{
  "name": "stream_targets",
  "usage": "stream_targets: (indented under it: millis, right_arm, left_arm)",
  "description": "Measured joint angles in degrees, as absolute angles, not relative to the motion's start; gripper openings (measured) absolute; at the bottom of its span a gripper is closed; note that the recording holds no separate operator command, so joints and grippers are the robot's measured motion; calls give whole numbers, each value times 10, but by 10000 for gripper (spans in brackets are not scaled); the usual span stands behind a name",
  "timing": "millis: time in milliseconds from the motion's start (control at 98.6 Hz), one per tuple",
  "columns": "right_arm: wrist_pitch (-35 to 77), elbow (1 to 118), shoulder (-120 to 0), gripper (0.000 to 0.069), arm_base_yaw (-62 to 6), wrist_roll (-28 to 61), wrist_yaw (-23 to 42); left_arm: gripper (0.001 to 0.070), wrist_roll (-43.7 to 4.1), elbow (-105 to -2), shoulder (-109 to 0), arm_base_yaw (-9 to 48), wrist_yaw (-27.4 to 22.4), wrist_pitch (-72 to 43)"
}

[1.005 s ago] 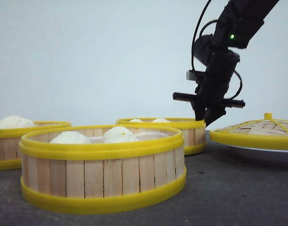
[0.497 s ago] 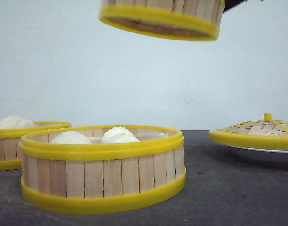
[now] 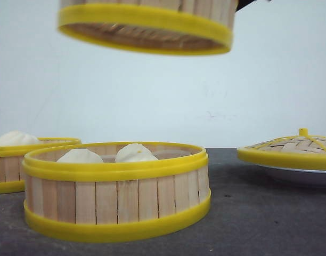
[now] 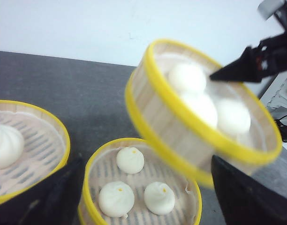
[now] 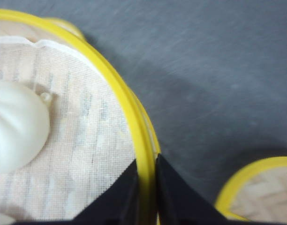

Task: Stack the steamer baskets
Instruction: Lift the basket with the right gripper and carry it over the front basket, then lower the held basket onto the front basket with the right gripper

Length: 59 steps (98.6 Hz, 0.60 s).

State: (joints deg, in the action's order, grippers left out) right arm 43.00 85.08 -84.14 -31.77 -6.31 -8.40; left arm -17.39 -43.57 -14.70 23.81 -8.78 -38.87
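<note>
The work surface is a dark grey matte desk (image 3: 259, 213) against a plain white wall (image 3: 152, 106).

Nearest the front edge stands a round shallow steamer basket with vertical light wooden slats and thick yellow plastic rings (image 3: 116, 192). It holds three white buns on a slatted floor and is, in my judgement, the stacking base, since it sits almost under my load. A second slat-walled basket of the same build (image 3: 24, 160) rests just beside it toward the left edge, also holding a bun.

My right gripper (image 5: 146, 187) is clenched on the top ring of the third yellow-ringed basket (image 3: 147, 26), one finger inside the wall and one outside. Pinching the rigid ring rather than the thin slats gives a firm hold. The basket hangs high above the desk, tilted, with three buns inside; the tilt follows from gripping one side only.

My left gripper (image 4: 143, 197) waits raised with its fingers spread wide, holding nothing.

Toward the far right edge, a domed woven lid with yellow rim and knob (image 3: 291, 146) sits on a shallow white plate (image 3: 301, 175), well apart from the baskets.
</note>
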Motion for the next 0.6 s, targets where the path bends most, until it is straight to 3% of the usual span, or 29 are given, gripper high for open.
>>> stream_targets:
  millis: [264, 599]
  right_arm:
    - [340, 759, -857, 28, -348, -72, -61]
    - [317, 748, -915, 28, -351, -92, -59]
  left_arm:
    - [519, -174, -436, -145, 238, -88, -396]
    - [519, -174, -436, -145, 238, -88, -397]
